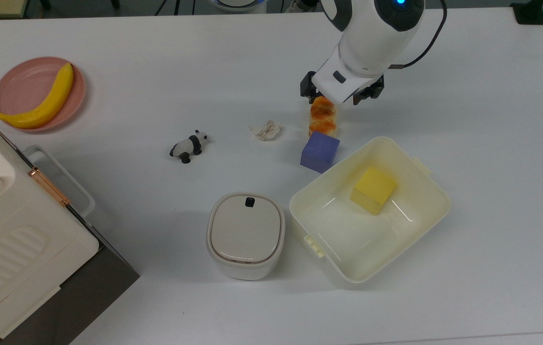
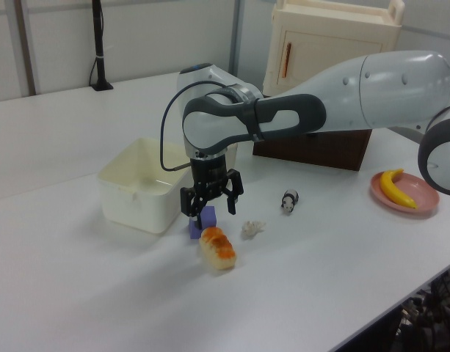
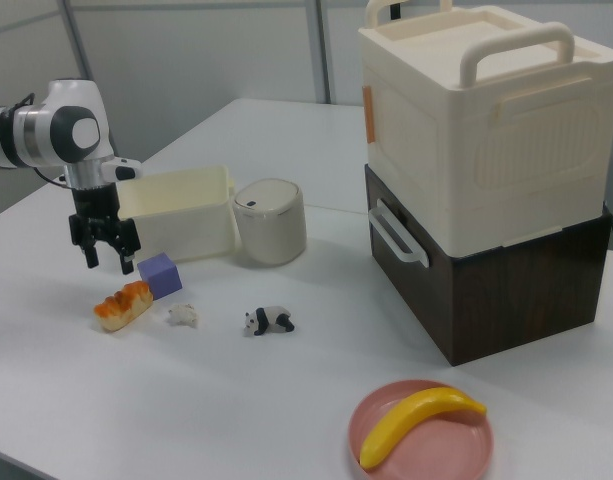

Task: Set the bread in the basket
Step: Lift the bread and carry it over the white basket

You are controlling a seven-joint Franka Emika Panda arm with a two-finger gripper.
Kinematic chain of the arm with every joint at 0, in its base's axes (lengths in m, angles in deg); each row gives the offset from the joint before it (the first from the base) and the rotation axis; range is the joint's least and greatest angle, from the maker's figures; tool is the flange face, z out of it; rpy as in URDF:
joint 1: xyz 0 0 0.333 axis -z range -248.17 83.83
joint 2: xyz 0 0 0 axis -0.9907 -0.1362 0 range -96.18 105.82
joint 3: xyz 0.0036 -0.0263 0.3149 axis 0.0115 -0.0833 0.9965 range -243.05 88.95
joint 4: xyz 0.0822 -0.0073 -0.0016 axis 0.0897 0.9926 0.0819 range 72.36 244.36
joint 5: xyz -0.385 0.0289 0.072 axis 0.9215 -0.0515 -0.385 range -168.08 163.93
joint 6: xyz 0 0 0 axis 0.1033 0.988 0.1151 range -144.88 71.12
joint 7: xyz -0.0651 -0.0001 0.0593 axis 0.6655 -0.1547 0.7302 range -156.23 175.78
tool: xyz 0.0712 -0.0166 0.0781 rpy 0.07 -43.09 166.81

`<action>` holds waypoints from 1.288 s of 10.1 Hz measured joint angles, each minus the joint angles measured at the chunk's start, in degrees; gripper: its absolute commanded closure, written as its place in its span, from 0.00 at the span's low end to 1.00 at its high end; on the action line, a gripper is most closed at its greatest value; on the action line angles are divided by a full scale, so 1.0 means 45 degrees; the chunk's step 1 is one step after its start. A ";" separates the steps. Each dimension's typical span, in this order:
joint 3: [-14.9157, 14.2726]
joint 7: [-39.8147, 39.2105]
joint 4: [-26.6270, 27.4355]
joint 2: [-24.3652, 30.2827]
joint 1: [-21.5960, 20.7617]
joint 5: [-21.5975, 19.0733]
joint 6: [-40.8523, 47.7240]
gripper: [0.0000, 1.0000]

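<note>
Left view shows the jaws (image 2: 211, 200) spread wide, empty, above the bread (image 2: 218, 248), which lies on the bench beside the purple cube (image 2: 203, 219), outside the basket (image 2: 140, 183). Looks light, glossy; grip across its middle.

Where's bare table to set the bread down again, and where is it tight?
Bare table runs past the basket toward the top view's right edge, and between the plate and the claw. It is tight around the bread: purple cube, paper wad, basket wall.
</note>
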 measured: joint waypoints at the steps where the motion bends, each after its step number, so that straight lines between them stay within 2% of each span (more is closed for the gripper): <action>1: 0.0002 -0.0024 0.0137 -0.0083 -0.0011 0.0000 0.0023 0.00; 3: 0.0004 -0.0025 0.0326 -0.0820 -0.0021 0.0000 -0.0292 0.00; 4: 0.0017 -0.0025 0.0338 -0.1267 -0.0055 0.0000 -0.0609 0.13; 5: 0.0026 -0.0025 0.0382 -0.1578 -0.0103 0.0000 -0.0824 0.64; 6: 0.0027 -0.0025 0.0434 -0.1763 -0.0124 0.0001 -0.0950 1.00; 9: 0.0025 -0.0380 0.0378 -0.1430 -0.0049 0.0001 -0.0979 1.00; 12: 0.0026 -0.0405 0.0269 0.0467 -0.0052 -0.0031 -0.0328 1.00; 13: -0.0010 -0.0391 -0.0088 0.0895 0.0120 -0.0537 -0.0331 1.00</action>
